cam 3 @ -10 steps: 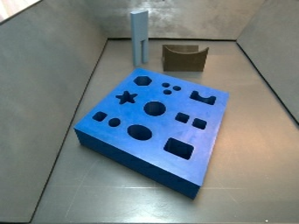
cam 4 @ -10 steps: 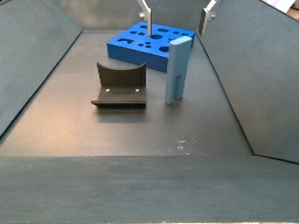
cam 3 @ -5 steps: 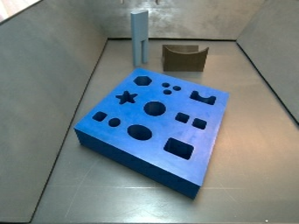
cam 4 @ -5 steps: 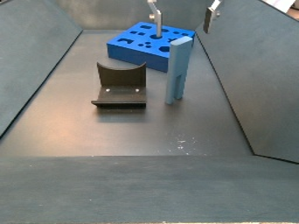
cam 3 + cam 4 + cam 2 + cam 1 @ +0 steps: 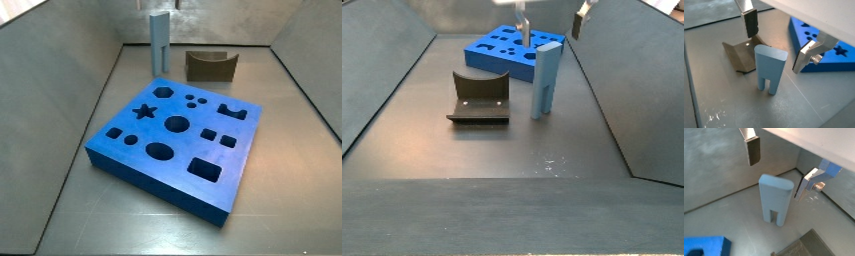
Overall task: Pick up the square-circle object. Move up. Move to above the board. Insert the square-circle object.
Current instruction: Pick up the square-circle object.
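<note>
In both wrist views the end effector [image 5: 774, 36] hangs spread wide above the upright square-circle object [image 5: 769, 68], fingers [image 5: 753, 151] clear of it and partly cut off. The post stands on the tabletop [image 5: 502, 160] beside the brown block [image 5: 480, 95]; the board [image 5: 509, 50] lies behind, partly hidden.

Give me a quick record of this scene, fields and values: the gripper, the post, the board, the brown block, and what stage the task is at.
gripper: open, above the post, fingers either side of its top, not touching
post: square-circle object, light blue-grey, upright on the floor, slot at its foot
board: blue, flat, holes unfilled
brown block: notched, beside the post, apart from it
stage: pick-up not yet done
</note>
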